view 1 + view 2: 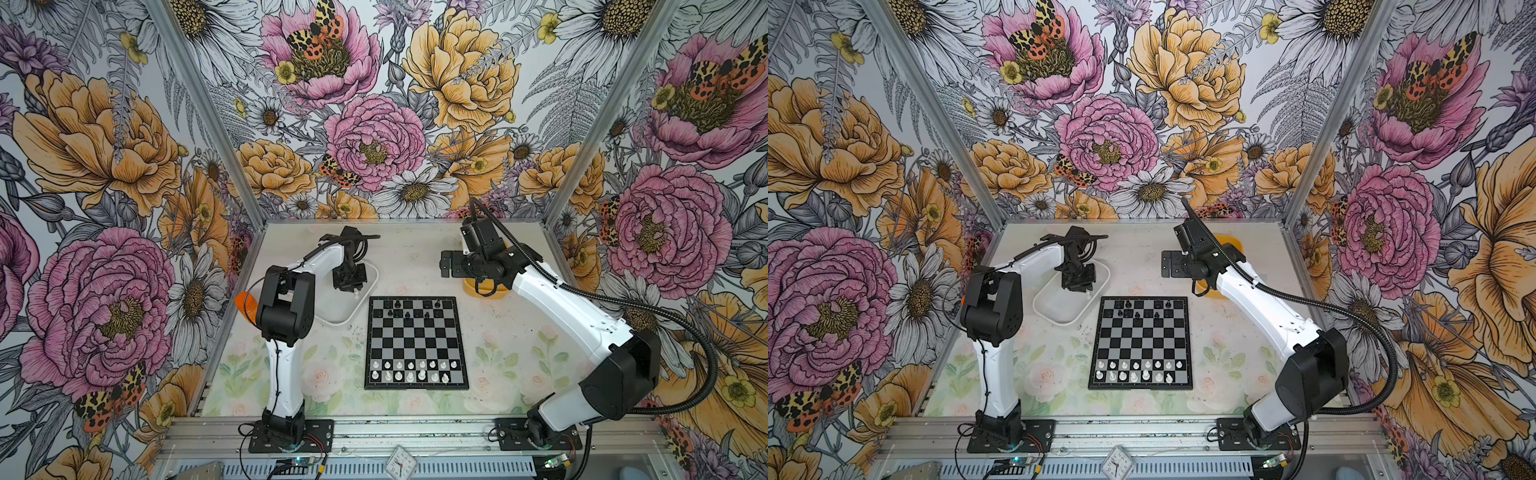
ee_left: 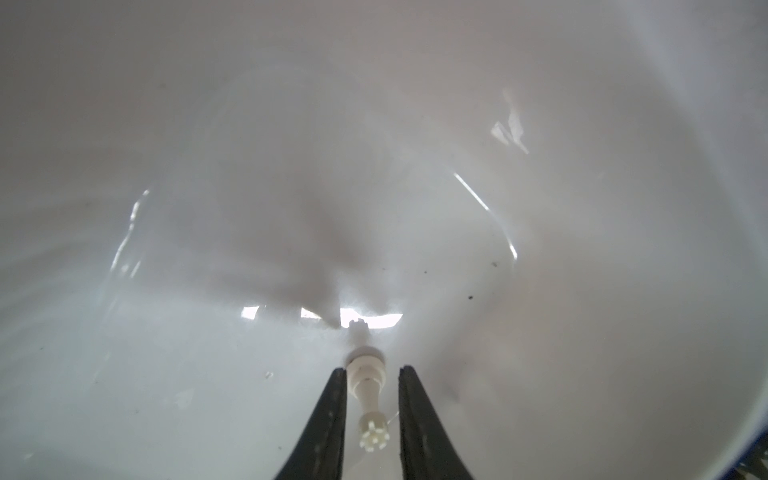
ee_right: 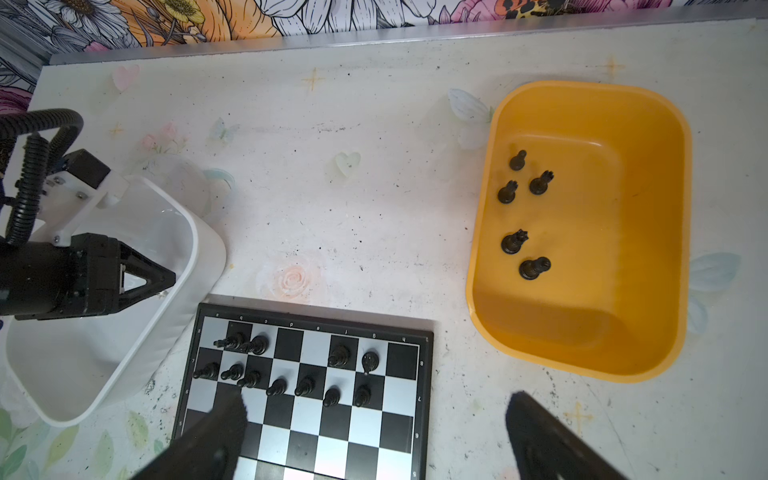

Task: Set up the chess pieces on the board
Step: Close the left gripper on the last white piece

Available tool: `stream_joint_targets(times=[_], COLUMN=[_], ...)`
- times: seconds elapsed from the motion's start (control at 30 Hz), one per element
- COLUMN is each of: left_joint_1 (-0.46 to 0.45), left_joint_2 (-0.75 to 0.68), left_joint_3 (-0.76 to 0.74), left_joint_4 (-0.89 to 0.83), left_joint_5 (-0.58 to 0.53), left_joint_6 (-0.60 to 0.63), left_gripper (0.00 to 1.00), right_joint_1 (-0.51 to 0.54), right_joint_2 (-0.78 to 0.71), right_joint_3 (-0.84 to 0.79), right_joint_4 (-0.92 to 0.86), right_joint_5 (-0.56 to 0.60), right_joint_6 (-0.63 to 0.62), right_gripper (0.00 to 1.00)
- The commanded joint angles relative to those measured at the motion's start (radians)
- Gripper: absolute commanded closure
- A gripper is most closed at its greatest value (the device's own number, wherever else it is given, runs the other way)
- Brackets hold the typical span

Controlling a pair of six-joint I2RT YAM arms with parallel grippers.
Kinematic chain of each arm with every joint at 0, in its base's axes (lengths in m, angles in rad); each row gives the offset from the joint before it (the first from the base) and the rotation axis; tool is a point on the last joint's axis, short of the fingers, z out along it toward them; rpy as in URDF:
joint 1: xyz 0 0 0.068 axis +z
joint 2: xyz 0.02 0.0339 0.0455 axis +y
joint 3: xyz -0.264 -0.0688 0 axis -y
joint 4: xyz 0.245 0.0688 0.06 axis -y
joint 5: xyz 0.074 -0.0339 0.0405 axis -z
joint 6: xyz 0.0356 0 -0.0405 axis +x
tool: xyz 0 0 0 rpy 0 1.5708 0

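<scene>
The board [image 1: 415, 336] [image 1: 1142, 336] lies mid-table. Several black chess pieces [image 1: 409, 309] [image 3: 303, 384] stand on its far rows, and white ones [image 1: 411, 370] fill its near rows. My left gripper [image 1: 351, 286] [image 2: 372, 370] is down inside the white tub [image 1: 353, 318] [image 2: 374, 166]. Its fingers are narrowly open around a crowned white piece [image 2: 365, 382] standing on the tub floor; one finger [image 2: 338, 395] is at its base, the other shows a small gap. My right gripper [image 1: 446, 264] [image 3: 376, 401] hangs wide open and empty above the board's far right corner.
A yellow tub [image 3: 582, 89] [image 1: 484, 289] holding several black pieces [image 3: 519, 208] sits behind the board on the right, partly under my right arm. An orange object [image 1: 245, 305] is by the left wall. A small clock [image 1: 401, 461] lies on the front rail.
</scene>
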Motion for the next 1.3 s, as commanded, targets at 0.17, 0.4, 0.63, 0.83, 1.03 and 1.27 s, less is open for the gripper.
stream_joint_targets(times=[0.17, 0.4, 0.63, 0.83, 1.03, 1.27], left_joint_1=[-0.007, -0.008, -0.007, -0.01, -0.009, 0.006], left_joint_2=[-0.008, 0.002, 0.002, 0.005, -0.002, -0.025], left_joint_3=[-0.028, -0.013, -0.011, -0.014, -0.014, 0.019], left_joint_4=[-0.003, -0.003, -0.003, -0.003, -0.014, -0.06], left_joint_5=[-0.005, -0.011, -0.009, -0.002, -0.01, -0.036], left_joint_6=[0.022, 0.023, 0.026, 0.029, 0.033, 0.055], left_gripper=[0.75, 0.76, 0.81, 0.87, 0.91, 0.92], right_joint_1=[-0.009, -0.009, -0.009, -0.01, -0.011, -0.011], right_joint_2=[-0.024, -0.03, -0.037, -0.037, -0.034, -0.038], right_joint_3=[-0.001, -0.005, -0.012, -0.015, -0.013, -0.015], right_joint_4=[0.017, 0.017, 0.017, 0.017, 0.018, 0.026], right_joint_5=[0.017, 0.019, 0.025, 0.028, 0.026, 0.024], right_joint_6=[0.004, 0.002, 0.005, 0.006, 0.006, 0.008], right_gripper=[0.0, 0.0, 0.0, 0.0, 0.0, 0.0])
